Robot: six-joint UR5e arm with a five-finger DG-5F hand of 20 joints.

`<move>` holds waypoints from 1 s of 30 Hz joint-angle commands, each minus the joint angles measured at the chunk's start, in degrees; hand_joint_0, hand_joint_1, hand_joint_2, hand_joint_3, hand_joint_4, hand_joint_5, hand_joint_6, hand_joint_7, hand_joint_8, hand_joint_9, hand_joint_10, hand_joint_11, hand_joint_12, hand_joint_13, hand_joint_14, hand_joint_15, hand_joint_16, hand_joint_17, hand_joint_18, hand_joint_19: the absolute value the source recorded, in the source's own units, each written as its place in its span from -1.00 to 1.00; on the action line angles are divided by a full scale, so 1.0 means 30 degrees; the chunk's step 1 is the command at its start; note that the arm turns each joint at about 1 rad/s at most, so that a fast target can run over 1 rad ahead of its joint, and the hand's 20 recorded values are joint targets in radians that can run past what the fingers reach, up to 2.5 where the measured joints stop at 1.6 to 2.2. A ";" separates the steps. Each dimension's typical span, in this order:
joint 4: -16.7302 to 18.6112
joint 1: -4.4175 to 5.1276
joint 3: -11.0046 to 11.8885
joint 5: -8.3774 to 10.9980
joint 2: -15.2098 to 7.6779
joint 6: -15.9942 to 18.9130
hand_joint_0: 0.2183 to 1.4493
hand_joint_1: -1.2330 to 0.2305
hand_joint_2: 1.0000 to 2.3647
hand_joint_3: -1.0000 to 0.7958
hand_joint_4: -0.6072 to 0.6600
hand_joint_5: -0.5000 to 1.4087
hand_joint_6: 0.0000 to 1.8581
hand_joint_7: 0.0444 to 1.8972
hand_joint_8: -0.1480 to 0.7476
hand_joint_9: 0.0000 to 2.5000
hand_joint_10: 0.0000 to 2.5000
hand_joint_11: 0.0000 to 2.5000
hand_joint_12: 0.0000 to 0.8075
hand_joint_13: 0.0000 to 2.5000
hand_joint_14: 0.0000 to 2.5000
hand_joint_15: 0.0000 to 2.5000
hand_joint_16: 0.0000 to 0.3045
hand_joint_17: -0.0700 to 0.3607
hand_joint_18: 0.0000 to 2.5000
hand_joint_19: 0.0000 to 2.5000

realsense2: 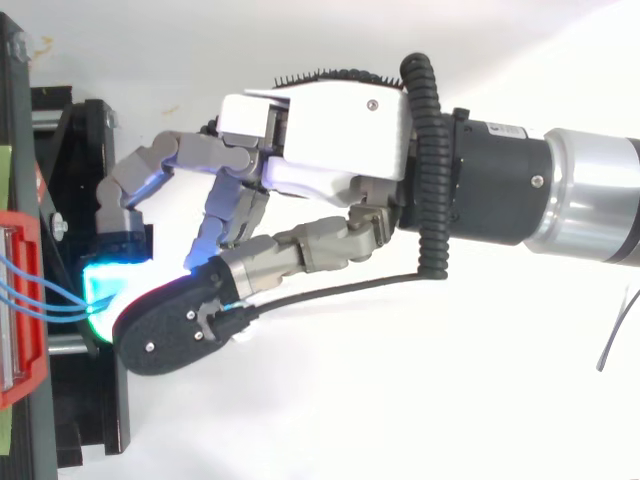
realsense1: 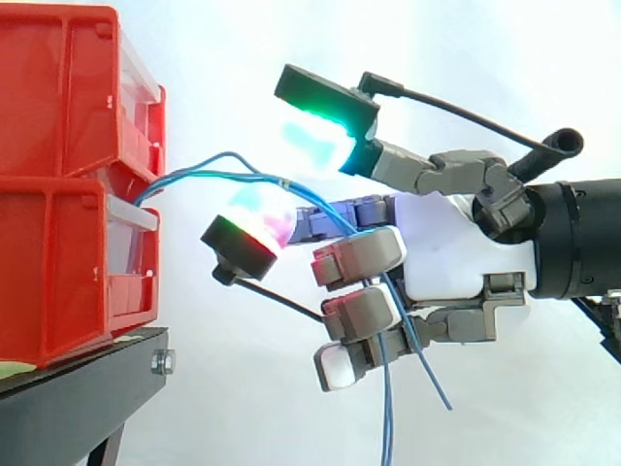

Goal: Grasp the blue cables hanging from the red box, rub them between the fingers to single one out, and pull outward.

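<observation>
The blue cables (realsense1: 215, 175) came out of the gap between the two stacked red bins, at their front edge. They arched out to the right, away from the bins. From there they ran across the top of one stretched finger whose pad (realsense1: 257, 218) glowed red and cyan. They then passed into the hand (realsense1: 446, 243) and dropped behind its lower fingers (realsense1: 361, 254). Below the hand, two loose ends hung free, one straight down and one slanting off to the right.

The lower fingers were curled in towards the white palm with the cables caught behind them, so the hand had hold of the cables. The stretched finger lay under the cables and pointed at the bins without reaching them. Another finger was raised well above the cables, its pad (realsense1: 320, 136) glowing green and touching nothing.

From above, the cables (realsense2: 40, 290) showed as a few thin lines side by side. They left the front of the red bin (realsense2: 22, 300) and ran towards the green glow under the fingertips. The hand (realsense2: 330, 120) reached in from the right with its fingertips close to the bins.

The upper bin (realsense1: 58, 87) sat squarely on the lower bin (realsense1: 58, 282). Both stood on a black stand (realsense1: 78, 388), before a white curtain (realsense1: 243, 408).
</observation>
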 commanded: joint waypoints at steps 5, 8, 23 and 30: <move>-0.0076 -0.0005 0.0000 0.0030 -0.0008 0.0054 -0.38 -0.14 -0.98 -0.22 0.00 -0.63 -0.04 -0.01 -0.11 0.08 -0.99 0.12 -0.14 0.02 -0.98 -0.21 -0.64 -0.11 -0.30 -0.45; -0.0223 -0.0005 -0.0029 0.0030 -0.0008 0.0054 -0.38 -0.25 -0.98 -0.13 0.02 -0.63 -0.03 -0.02 -0.08 0.08 -0.99 0.10 -0.08 0.02 -0.98 -0.22 -0.62 -0.08 -0.27 -0.47; -0.3211 -0.0005 -0.0059 -0.0527 -0.0008 0.0142 -0.10 -0.53 -0.99 -0.32 -0.28 -0.66 -0.01 0.15 -0.15 0.03 -0.99 0.10 -0.16 -0.02 -0.98 -0.24 -0.67 -0.15 -0.31 -0.50; -0.3269 -0.0005 -0.0088 -0.1054 -0.0008 0.0142 -0.03 -0.50 -1.00 -0.44 -0.52 -0.66 0.00 0.12 -0.24 0.05 -0.99 0.12 -0.20 -0.01 -0.98 -0.24 -0.68 -0.17 -0.30 -0.50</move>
